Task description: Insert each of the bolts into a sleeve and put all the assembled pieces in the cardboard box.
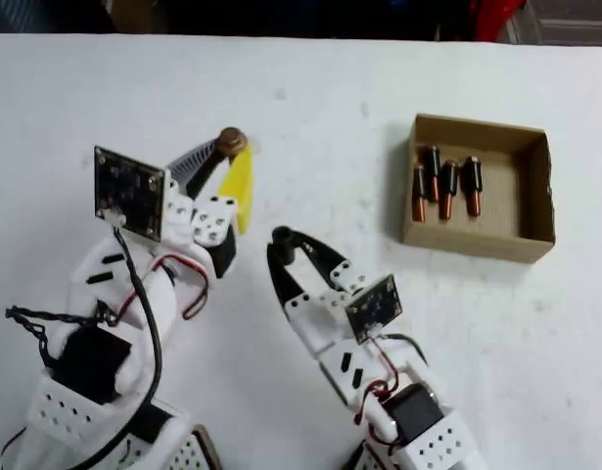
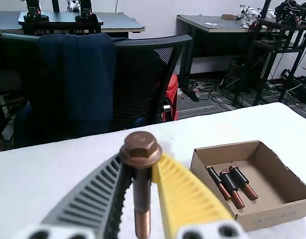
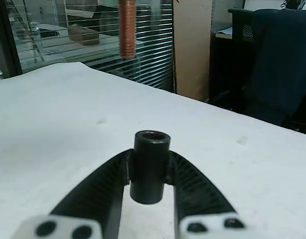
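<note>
My left gripper (image 2: 140, 164), with one grey and one yellow finger, is shut on a copper bolt (image 2: 141, 184) held head up; from above, the bolt head (image 1: 231, 140) shows at the tips of the left gripper (image 1: 229, 149). A black sleeve (image 3: 150, 166) stands upright with my right gripper (image 3: 150, 172) shut on it, its bore facing up; the high view places this right gripper (image 1: 283, 242) at mid-table, right of the left arm. The bolt's threaded end (image 3: 127, 28) hangs in the right wrist view, above and beyond the sleeve. The cardboard box (image 1: 532, 193) at right holds several assembled pieces (image 1: 444, 183).
The box (image 2: 272, 172) lies open-topped to the right of both arms. A dark chair (image 2: 88, 79) and desks stand beyond the table's far edge. Cables and motors of both arms crowd the table's near side.
</note>
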### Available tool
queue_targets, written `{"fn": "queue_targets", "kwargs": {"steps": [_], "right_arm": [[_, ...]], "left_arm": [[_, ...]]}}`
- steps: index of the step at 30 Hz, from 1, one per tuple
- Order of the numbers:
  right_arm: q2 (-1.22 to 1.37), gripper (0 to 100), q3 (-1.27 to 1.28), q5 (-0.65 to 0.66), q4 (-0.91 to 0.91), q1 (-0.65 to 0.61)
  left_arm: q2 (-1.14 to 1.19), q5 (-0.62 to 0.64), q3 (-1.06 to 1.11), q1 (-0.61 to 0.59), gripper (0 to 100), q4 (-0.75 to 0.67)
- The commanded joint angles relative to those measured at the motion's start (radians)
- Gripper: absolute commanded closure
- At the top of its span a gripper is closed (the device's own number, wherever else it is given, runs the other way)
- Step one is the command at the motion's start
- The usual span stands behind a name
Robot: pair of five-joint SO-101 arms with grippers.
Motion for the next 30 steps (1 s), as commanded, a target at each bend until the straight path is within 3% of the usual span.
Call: {"fn": "queue_targets", "kwargs": {"steps": [1,8,13,30], "right_arm": [[-0.008,98.1,0.006,-0.008,-0.019,-0.005],[-0.013,98.1,0.006,-0.006,-0.05,-0.004],[-0.012,98.1,0.006,0.109,-0.087,-0.008],[-0.01,98.1,0.006,0.114,-0.09,-0.018]], "left_arm": [[-0.024,0.012,-0.009,0.013,98,-0.103],[-0.021,0.126,-0.011,0.076,98,-0.169],[-0.018,0.126,-0.008,0.088,98,-0.163],[-0.024,0.126,0.066,0.09,98,-0.097]]}}
